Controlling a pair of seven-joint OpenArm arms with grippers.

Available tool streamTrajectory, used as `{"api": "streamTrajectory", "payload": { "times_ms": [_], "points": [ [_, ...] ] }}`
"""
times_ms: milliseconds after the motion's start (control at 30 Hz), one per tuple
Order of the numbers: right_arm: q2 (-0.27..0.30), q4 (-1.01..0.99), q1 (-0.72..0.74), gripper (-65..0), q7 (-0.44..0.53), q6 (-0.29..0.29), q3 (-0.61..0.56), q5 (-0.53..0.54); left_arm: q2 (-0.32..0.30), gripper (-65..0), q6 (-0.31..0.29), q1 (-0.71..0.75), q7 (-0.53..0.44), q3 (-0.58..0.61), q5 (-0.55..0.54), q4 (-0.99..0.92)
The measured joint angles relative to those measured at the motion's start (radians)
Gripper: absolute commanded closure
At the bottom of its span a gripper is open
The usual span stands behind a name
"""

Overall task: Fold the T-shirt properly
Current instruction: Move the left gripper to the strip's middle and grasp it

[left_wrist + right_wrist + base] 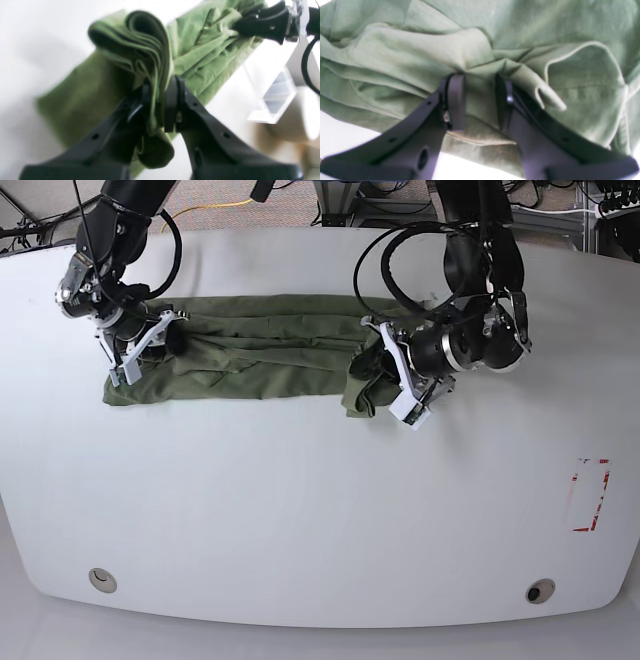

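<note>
White table (300,510) — cabled floor (300,195) behind

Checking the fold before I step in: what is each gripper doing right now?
Left gripper: shut on a bunched end of the T-shirt.
Right gripper: closed on a fold at the T-shirt's other end.

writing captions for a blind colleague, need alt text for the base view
Seen from above, an olive-green T-shirt, folded into a long band, lies on a white table. The right gripper grips one end and the left gripper pinches the bunched other end.
</note>
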Motion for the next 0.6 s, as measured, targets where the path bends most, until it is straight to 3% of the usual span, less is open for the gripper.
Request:
{"api": "streamTrajectory", "payload": {
  "times_ms": [133,600],
  "points": [
    [-0.001,0.000,0.002,-19.5,0.000,0.000,0.000,0.003,0.016,-4.2,0.000,0.012,-0.007,0.077,0.089,-0.031],
    [-0.001,0.000,0.002,-19.5,0.000,0.000,0.000,0.003,0.038,-5.1,0.000,-0.004,-0.034,0.182,0.139,-0.031]
  ]
}}
